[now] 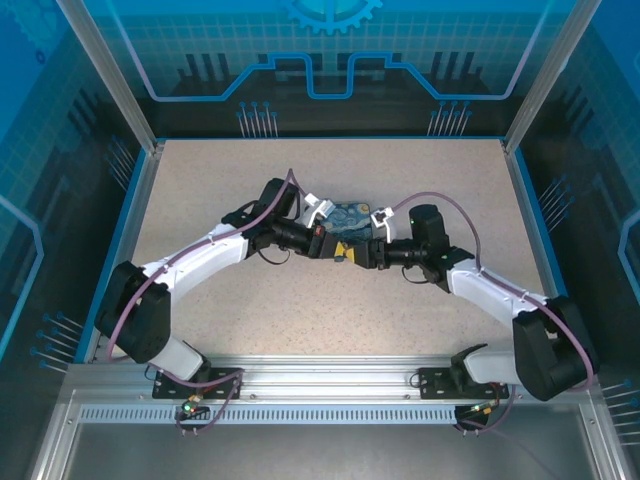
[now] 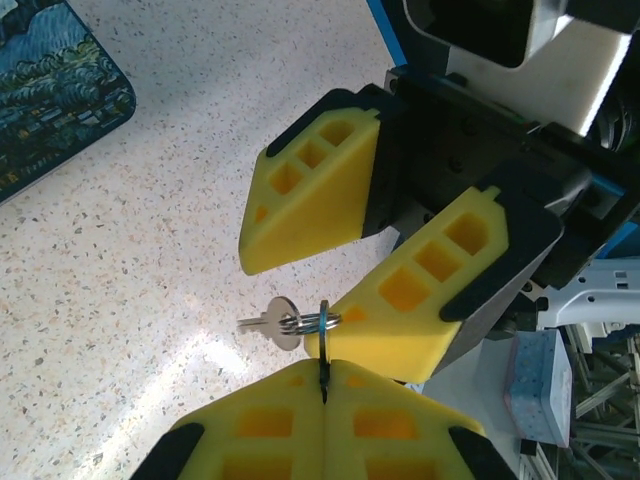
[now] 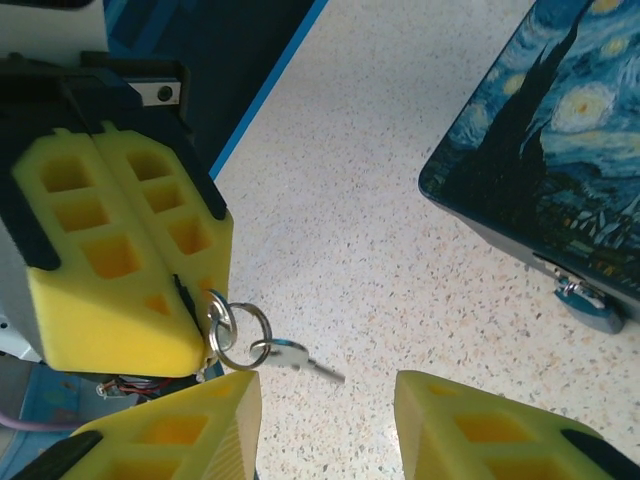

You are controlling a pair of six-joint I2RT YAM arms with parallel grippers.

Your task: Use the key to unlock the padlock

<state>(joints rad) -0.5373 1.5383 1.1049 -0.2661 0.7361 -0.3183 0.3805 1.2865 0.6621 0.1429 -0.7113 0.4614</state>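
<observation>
You had the left gripper (image 2: 325,388) pressed tight together, pinching the thin dark key (image 2: 323,372) edge-on between its yellow fingertips. A pair of small rings (image 3: 238,333) hung from the pinched end, and a little silver key (image 3: 296,359) dangled from them, pointing out over the speckled table (image 3: 400,230) without touching it, as far as the wrist views showed.

Your right gripper (image 3: 325,392) stood spread, its two yellow fingers apart with a clear gap and nothing clamped in them. It faced the left one tip to tip. From the left wrist, the rings sat just beside its lower finger, though you could not tell whether they touched.

The box (image 3: 552,135) lay flat on the table, painted face up, near both grippers but apart from them. From above it sat at the table's middle, just beyond the point where your two arms met. A small blue-and-metal part showed at its near edge, too small to tell more.
</observation>
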